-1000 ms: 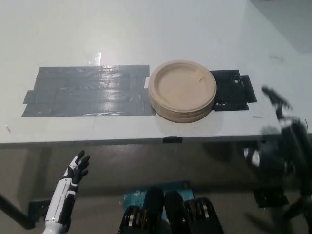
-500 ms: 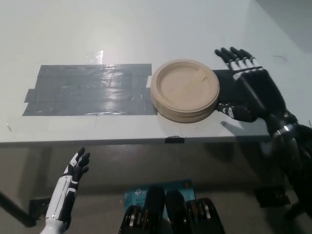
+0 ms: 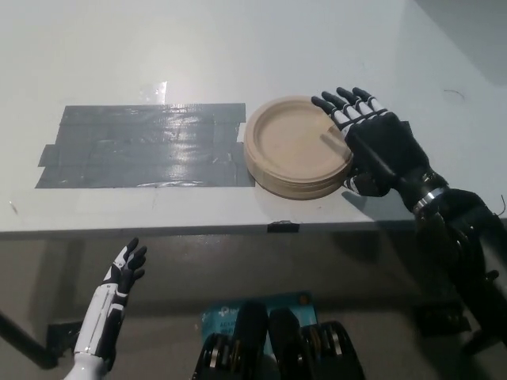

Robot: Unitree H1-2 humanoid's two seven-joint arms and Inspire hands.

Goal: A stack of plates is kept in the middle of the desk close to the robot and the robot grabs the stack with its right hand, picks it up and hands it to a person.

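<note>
Right hand (image 3: 379,146): fingers spread, holding nothing — against the stack of plates (image 3: 298,148) right rim
Left hand (image 3: 123,273): fingers apart, below the desk (image 3: 238,47) edge; empty

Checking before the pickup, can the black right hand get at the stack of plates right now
Probably yes. The right hand is open at the right rim of the stack of plates, with nothing between them. The left hand rests low, below the desk edge.
</note>
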